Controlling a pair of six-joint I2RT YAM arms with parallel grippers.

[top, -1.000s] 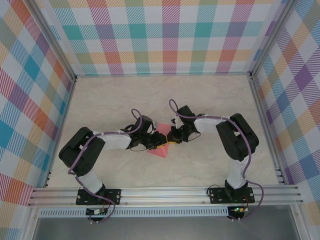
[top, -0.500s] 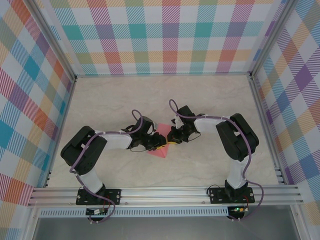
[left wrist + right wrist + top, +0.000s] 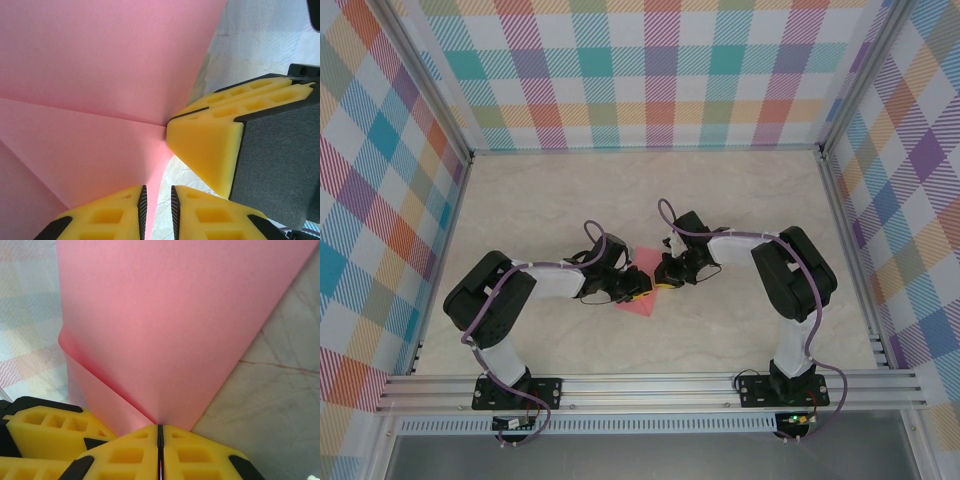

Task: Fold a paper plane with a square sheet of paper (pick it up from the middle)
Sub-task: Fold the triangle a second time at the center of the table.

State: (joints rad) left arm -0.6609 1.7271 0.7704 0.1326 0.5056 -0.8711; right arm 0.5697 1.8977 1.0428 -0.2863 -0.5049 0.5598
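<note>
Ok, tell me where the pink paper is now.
In the top view the square sheet of paper is at the middle of the table, between the left gripper and the right gripper, which is shut on it.

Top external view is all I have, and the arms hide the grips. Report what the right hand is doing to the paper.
Observer: The right hand is shut on the pink paper, closed to a thin seam where the sheet narrows.
Operator: Now the left hand.
Observer: The left hand stands slightly open, the paper's edge running down into the gap.
Operator: Describe the sheet's surface.
Observer: In the left wrist view, a crease runs across it to the right hand's tip.
</note>
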